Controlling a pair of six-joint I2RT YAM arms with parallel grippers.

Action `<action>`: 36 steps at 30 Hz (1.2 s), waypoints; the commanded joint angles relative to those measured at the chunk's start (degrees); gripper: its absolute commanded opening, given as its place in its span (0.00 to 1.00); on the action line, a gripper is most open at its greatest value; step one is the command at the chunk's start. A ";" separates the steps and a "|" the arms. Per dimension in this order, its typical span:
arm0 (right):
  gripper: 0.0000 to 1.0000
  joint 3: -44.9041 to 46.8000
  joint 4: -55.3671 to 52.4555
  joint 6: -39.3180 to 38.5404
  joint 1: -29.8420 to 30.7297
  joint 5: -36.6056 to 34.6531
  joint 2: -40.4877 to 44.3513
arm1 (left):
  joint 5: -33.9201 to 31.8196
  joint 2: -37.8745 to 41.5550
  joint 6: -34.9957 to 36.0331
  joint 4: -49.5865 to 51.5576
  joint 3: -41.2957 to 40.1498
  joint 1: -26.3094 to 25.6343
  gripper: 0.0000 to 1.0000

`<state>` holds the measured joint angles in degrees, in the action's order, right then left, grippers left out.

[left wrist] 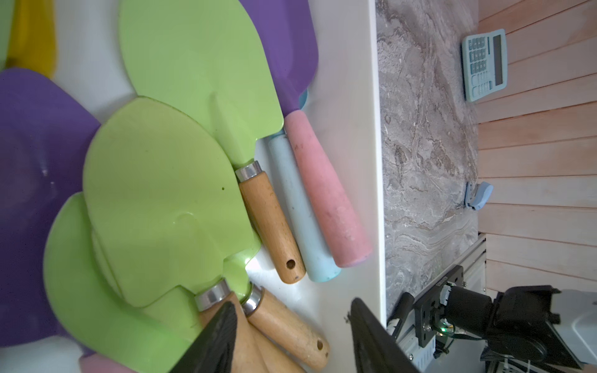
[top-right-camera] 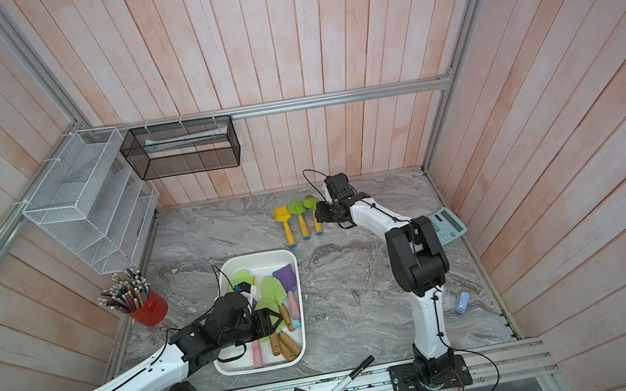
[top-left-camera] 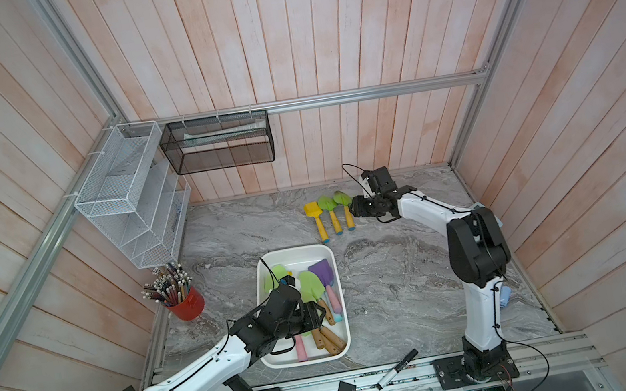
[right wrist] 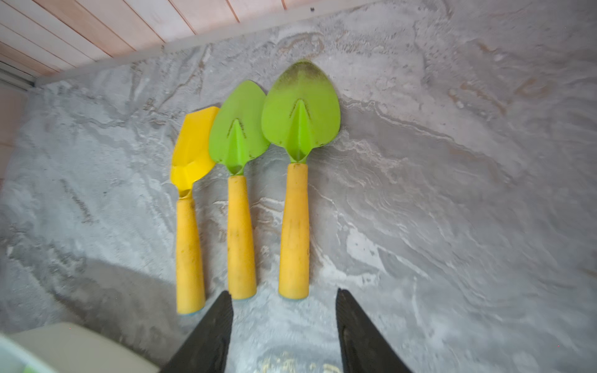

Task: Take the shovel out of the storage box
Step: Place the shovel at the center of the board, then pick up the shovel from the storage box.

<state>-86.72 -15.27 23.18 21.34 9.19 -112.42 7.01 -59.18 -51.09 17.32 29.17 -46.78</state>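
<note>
The storage box [top-left-camera: 295, 250] [top-right-camera: 258, 256], a shallow white tub, sits mid-table and holds several shovels with green and purple blades. A green shovel [left wrist: 161, 200] with a wooden handle lies on top; pink [left wrist: 326, 190] and pale blue handles lie by the box wall [left wrist: 349, 161]. My left gripper [top-left-camera: 319, 317] [left wrist: 292, 303] hangs open over the box's near end, its fingers straddling the wooden handles [left wrist: 284, 323] without closing on them. Three yellow-handled shovels lie side by side on the table at the back: one yellow [right wrist: 190, 206], two green [right wrist: 240, 193] [right wrist: 298, 161]. My right gripper [top-left-camera: 355, 209] [right wrist: 282, 292] is open and empty just to the right of them.
A red cup of pencils [top-left-camera: 186, 303] stands left of the box. A white wire rack [top-left-camera: 131, 198] and a black mesh basket [top-left-camera: 217, 143] hang on the walls. A marker [top-left-camera: 398, 368] lies at the front rail. A calculator [top-right-camera: 446, 225] leans at the right wall.
</note>
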 commanded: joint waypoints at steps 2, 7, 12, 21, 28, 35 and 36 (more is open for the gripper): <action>0.54 8.76 6.10 2.45 1.04 1.44 6.91 | -7.07 -1.39 -2.61 5.98 3.97 -2.63 0.57; 0.54 18.69 9.18 3.02 3.65 2.38 13.80 | -13.29 -3.35 -5.88 14.46 8.26 -7.33 0.57; 0.54 25.71 11.56 3.64 5.15 3.72 18.35 | -16.06 -8.14 -9.82 18.85 10.96 -12.72 0.57; 0.54 34.01 13.30 3.19 5.28 4.33 23.39 | -23.00 -18.60 -17.73 26.47 17.17 -21.19 0.57; 0.54 37.17 14.90 3.20 5.27 5.35 24.01 | -24.17 -23.12 -21.37 28.22 19.00 -23.73 0.53; 0.53 37.91 15.63 3.28 5.29 5.92 23.85 | -26.01 -22.43 -24.80 30.92 18.30 -24.75 0.47; 0.53 37.94 15.79 3.37 5.29 6.05 23.84 | -26.29 -22.02 -25.11 31.03 17.97 -24.76 0.46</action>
<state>-49.32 -0.95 26.17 26.55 14.15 -89.36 -16.97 -82.19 -73.82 46.11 47.24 -71.35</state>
